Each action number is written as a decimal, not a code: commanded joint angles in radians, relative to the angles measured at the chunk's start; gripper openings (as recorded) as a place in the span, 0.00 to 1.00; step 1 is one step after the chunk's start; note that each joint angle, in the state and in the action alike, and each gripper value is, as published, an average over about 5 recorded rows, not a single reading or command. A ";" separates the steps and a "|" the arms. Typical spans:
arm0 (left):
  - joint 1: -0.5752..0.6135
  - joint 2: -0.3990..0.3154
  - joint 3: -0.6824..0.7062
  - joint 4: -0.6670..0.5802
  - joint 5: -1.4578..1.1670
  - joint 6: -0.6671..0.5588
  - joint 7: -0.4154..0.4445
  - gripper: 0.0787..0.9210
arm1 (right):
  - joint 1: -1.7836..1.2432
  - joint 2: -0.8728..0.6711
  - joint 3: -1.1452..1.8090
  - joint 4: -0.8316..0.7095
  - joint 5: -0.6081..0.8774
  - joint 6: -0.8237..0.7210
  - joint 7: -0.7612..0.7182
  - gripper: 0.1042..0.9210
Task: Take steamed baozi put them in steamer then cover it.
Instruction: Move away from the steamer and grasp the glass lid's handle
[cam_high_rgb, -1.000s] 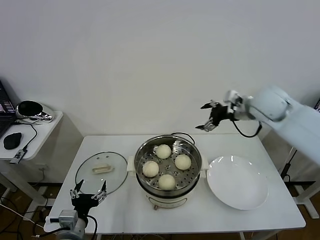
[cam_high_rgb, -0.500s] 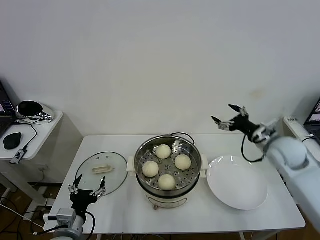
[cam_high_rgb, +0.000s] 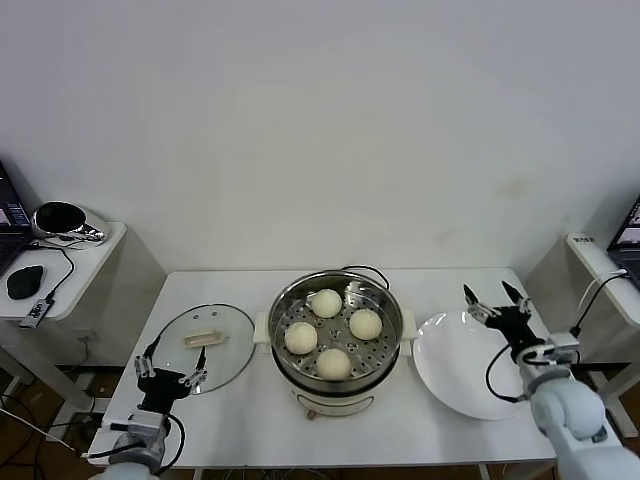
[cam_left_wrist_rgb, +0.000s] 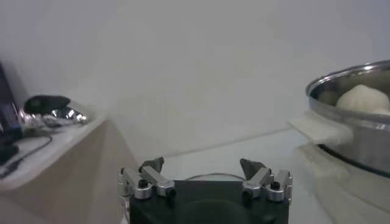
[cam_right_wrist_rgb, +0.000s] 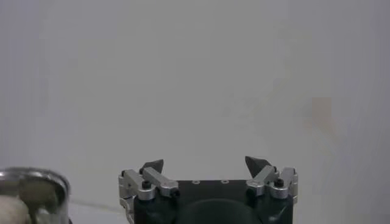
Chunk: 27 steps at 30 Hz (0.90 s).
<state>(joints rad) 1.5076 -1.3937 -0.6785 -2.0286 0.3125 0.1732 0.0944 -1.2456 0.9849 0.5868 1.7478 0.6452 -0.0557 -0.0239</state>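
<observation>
Head view: your steamer (cam_high_rgb: 336, 340) sits mid-table, four steamed baozi (cam_high_rgb: 334, 363) on perforated tray inside. Cover (cam_high_rgb: 203, 345) lies flat on table, just left of steamer, not on pot. White plate (cam_high_rgb: 473, 364) right of steamer. Your left gripper (cam_high_rgb: 172, 376) at cover's near edge, fingers spread, holding nothing. Your right gripper (cam_high_rgb: 497, 300) above plate's far right rim, spread, empty.

Left wrist view: left gripper (cam_left_wrist_rgb: 204, 171) spread; steamer (cam_left_wrist_rgb: 353, 125) beside, one bun showing.

Right wrist view: right gripper (cam_right_wrist_rgb: 205, 168) spread, facing wall (cam_right_wrist_rgb: 195, 79).
</observation>
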 joint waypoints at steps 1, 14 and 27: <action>-0.114 0.176 0.199 0.334 0.798 -0.072 -0.419 0.88 | -0.149 0.092 0.087 0.025 -0.026 0.045 0.049 0.88; -0.309 0.128 0.242 0.600 0.982 -0.061 -0.442 0.88 | -0.167 0.097 0.084 0.074 -0.041 0.007 0.045 0.88; -0.320 0.159 0.274 0.597 0.989 0.052 -0.265 0.88 | -0.179 0.130 0.088 0.057 -0.072 0.016 0.049 0.88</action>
<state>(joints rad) 1.2433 -1.2508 -0.4368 -1.5163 1.2032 0.1674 -0.2383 -1.4096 1.0965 0.6685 1.8062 0.5879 -0.0427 0.0199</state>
